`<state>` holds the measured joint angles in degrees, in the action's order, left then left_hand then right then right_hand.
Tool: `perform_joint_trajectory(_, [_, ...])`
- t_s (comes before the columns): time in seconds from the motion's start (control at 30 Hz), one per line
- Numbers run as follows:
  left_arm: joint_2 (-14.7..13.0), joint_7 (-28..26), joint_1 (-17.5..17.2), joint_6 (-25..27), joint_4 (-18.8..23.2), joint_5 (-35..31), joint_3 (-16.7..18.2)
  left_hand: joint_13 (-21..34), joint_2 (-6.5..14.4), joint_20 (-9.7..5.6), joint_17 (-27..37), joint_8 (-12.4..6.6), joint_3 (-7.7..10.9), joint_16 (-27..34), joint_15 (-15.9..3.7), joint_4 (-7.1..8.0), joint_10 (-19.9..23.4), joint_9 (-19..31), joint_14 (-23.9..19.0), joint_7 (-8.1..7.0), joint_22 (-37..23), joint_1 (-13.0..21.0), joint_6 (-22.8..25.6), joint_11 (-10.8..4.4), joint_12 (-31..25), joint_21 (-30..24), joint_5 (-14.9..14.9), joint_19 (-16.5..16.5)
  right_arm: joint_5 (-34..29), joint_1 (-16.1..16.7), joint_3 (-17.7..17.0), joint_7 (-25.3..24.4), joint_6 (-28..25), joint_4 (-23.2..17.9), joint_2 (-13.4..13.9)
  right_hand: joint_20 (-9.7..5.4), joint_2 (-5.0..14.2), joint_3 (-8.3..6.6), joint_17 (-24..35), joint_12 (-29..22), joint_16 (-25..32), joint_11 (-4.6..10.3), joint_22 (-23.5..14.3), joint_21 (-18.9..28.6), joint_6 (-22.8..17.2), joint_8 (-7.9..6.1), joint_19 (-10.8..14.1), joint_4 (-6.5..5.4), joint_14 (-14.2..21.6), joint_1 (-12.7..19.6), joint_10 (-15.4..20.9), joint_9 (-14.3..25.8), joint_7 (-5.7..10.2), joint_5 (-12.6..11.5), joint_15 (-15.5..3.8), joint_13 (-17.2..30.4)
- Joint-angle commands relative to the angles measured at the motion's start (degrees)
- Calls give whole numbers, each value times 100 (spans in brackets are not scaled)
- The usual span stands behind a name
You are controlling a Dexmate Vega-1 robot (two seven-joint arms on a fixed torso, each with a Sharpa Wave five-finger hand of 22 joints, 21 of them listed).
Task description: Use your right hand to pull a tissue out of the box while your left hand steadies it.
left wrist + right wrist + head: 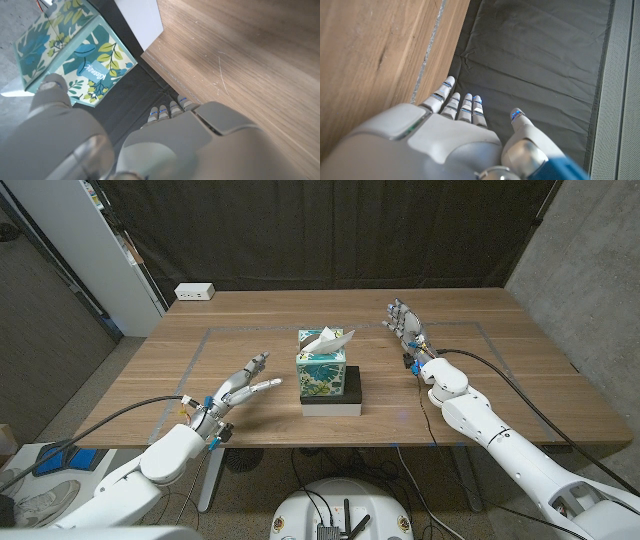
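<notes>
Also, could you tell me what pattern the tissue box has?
The tissue box has teal, green and yellow leaves, clearest in the left wrist view.

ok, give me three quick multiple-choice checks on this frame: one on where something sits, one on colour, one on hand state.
1. What does the tissue box stand on?
A. a black and white block
B. the bare table
C. a plate

2. What colours is the box's print?
A. plain red
B. teal with leaves
C. black stripes

3. What are the two hands doing?
A. the right hand pinches the tissue
B. the left hand grips the box
C. both are open, off the box

Answers:
1. A: the head view shows the box on the block, near the middle of the table.
2. B: teal sides with green and yellow leaves show in the left wrist view too.
3. C: the left hand is beside the box, apart from it; the right hand is well off to the side; the tissue stands untouched.
</notes>
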<state>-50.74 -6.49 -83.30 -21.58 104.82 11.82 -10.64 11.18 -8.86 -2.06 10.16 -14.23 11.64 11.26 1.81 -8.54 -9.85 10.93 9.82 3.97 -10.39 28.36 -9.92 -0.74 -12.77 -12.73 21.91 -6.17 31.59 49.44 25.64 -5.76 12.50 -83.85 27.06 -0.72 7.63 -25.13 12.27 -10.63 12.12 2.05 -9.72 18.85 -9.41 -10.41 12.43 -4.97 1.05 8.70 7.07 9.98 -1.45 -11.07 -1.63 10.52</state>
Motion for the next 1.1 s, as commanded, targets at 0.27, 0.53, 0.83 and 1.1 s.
perform_joint_trajectory(0.27, [-652,642,352,325,239,-41,-33,12,-20,-78,-6,-86,-68,35,-33,-7,-1290,2,962,-19,9,124,-1762,-26,-46,-34,33,126,-100,107,4,-185,-83,-241,54,-2,66,-7,-1,-41,31,-46,-12,-28,-33,-35,45,8,40,-63,44,16,-44,-34,-150,32])
perform_joint_trajectory(0.53, [-843,852,453,238,234,24,29,8,-22,-70,-8,-115,-117,33,-55,-15,-1179,1,851,-46,10,204,-1656,-63,-57,-38,41,216,-167,155,10,-285,-162,-431,98,4,68,-11,-3,-40,35,-44,-12,-39,-34,-35,54,18,52,-59,44,16,-44,-34,-146,33])
perform_joint_trajectory(0.83, [-969,1418,763,70,4,392,-92,1,-22,-74,-10,-187,-191,17,-95,-26,-1015,0,709,-83,12,338,-1424,-98,-66,-42,52,358,-261,211,13,-435,-306,-677,166,7,69,-14,-3,-40,34,-42,-13,-54,-39,-37,65,21,52,-65,47,16,-41,-34,-158,33])
perform_joint_trajectory(1.1, [-969,1934,1247,-11,-299,615,-356,-3,84,-141,-12,-243,-179,4,-178,-34,-902,4,597,-178,14,524,-1290,-172,-58,-34,27,457,-315,245,13,-550,-451,-876,212,8,69,-16,-3,-40,34,-41,-13,-60,-38,-36,76,24,53,-67,47,16,-35,-34,-159,33])
